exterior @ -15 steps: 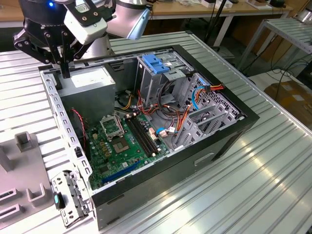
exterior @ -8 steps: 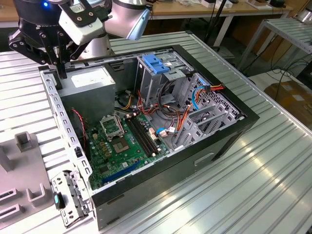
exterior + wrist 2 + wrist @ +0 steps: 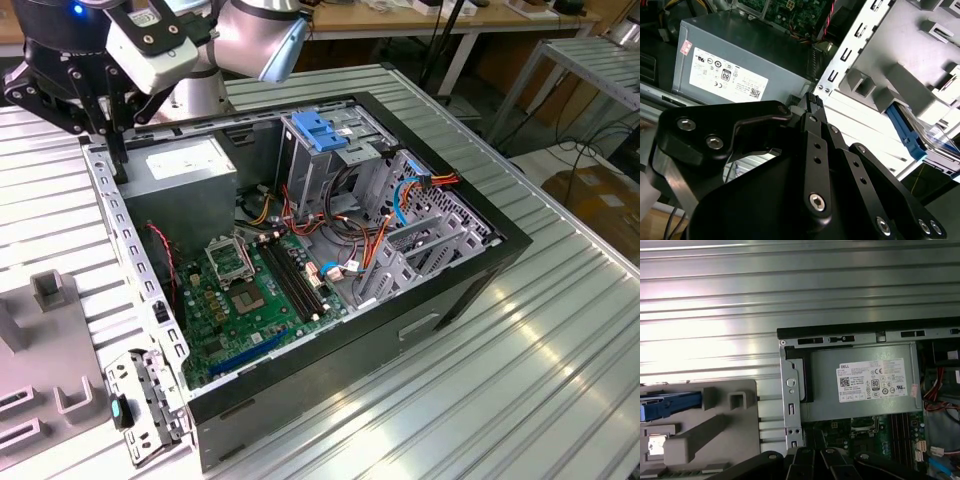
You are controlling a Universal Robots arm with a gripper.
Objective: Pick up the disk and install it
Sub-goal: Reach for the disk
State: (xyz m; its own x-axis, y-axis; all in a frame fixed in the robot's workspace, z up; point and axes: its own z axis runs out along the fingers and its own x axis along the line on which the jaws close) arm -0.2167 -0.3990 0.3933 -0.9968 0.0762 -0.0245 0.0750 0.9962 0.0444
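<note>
Robot hand (image 3: 811, 100), closed and empty, hovers above a corner of the open computer case (image 3: 470, 285). The disk (image 3: 670, 407) lies untouched in a grey holder (image 3: 720, 450) on the tabletop (image 3: 790, 290) beside the case, so neither pickup nor installation is done.

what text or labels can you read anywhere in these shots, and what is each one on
Little is clear enough to quote.
On the power-supply box, the white sticker: "DELL" at the top and an "80" logo; the fine print is too small to read reliably.
Beside it, the pink sticker: too blurred to read.
On the disk in the grey holder: label washed out, unreadable.
On the motherboard: markings too small to read.
</note>
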